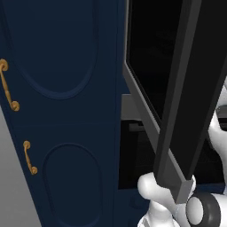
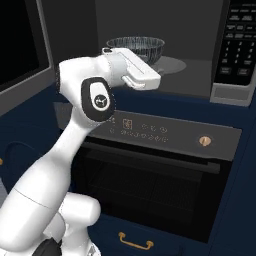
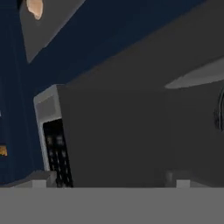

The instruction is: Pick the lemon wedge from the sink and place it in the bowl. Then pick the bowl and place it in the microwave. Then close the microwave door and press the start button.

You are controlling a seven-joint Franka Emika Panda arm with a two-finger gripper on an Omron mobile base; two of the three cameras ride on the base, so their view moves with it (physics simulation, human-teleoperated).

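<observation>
The microwave (image 2: 235,55) stands open, and the bowl (image 2: 136,48) with its dark grey rim sits inside on the cavity floor. The microwave door (image 1: 177,88) is swung out to the left as a wide black glass panel with a grey frame. My white hand (image 2: 134,70) hovers just in front of the cavity opening, below and in front of the bowl. In the hand view my gripper (image 3: 110,180) is open, its fingertips (image 3: 40,179) far apart with nothing between them. The keypad (image 3: 57,153) shows ahead. The lemon wedge and the sink are out of view.
Under the microwave is an oven with a control panel (image 2: 150,131), a round knob (image 2: 204,140) and a dark door. A drawer with a gold handle (image 2: 135,243) lies below it. Navy cabinet doors with gold handles (image 1: 9,86) stand to the left.
</observation>
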